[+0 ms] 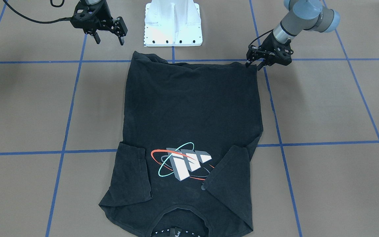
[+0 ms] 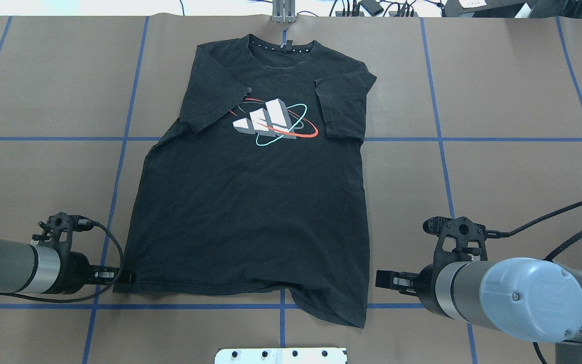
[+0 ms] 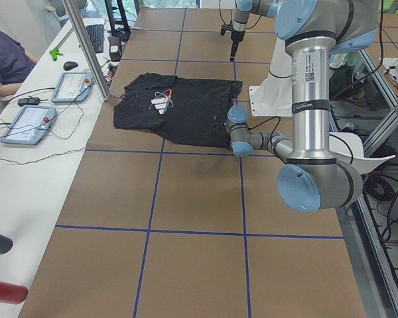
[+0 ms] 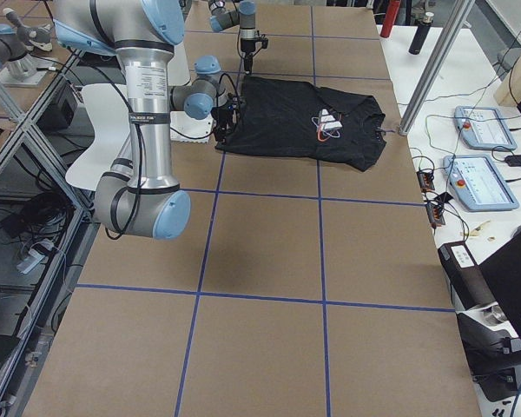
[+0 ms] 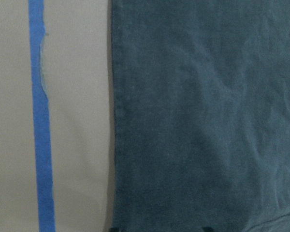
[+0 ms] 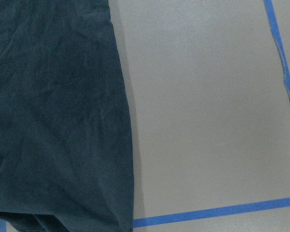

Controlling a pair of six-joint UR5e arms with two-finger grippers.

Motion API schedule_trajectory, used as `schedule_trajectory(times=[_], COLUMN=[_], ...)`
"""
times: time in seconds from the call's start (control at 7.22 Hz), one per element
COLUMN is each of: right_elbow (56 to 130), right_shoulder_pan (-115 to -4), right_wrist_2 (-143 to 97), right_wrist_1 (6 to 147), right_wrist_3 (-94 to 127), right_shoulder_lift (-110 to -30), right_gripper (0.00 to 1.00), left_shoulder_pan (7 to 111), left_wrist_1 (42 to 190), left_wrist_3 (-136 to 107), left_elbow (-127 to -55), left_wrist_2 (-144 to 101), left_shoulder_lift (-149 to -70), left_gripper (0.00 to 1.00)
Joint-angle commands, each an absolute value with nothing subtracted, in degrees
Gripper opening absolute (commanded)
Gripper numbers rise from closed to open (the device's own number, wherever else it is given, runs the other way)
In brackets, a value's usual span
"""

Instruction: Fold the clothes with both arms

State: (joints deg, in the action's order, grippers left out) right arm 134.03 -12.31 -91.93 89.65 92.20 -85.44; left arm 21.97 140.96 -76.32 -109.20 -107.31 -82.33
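- Two grippers sit at the robot's edge of the table (image 2: pixel 498 177), and the shirt (image 2: pixel 250 217) lies flat and logo-up with its hem (image 2: pixel 210 292) nearest them.
- Left gripper (image 1: pixel 254 65) is low at the hem's left corner. Its fingers look parted, and the wrist view shows cloth running between the tips, not yet pinched.
- Right gripper (image 1: pixel 109 40) is clearly spread and holds nothing. It hangs off the cloth, and the rumpled right hem corner (image 2: pixel 351 316) lies inward of it, toward the table's middle.
- My read is that the left arm is placed to grasp, while the right must first move inward to its corner.
- Farther out, the shirt's long axis runs straight away from the robot. Both sleeves are tucked in beside the logo (image 2: pixel 271 121), and the collar (image 2: pixel 283 48) lies at the far edge.
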Motion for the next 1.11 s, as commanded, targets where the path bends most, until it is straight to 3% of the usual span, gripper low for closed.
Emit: schedule_trajectory(times=[0.0,0.69,0.97], right_elbow=[134.03,134.03,134.03], right_shoulder_pan=[-12.30,-12.30,-12.30], right_wrist_2=[-91.93,-91.93,-91.93], right_wrist_1=[89.65,89.74,89.74], right_wrist_3=[92.20,92.20,92.20], right_shoulder_lift=[-85.43,-85.52,-85.61], right_gripper=[1.00,1.00,1.00], left_shoulder_pan=[21.97,20.74,20.74], left_wrist_1=[141.06,141.06,141.06], left_wrist_3=[-75.85,-75.94,-75.94], left_elbow=[-109.60,-109.16,-109.07], left_wrist_2=[-107.40,-107.67,-107.75], left_shoulder_lift=[-80.34,-80.86,-80.95], left_gripper=[0.60,0.51,0.41])
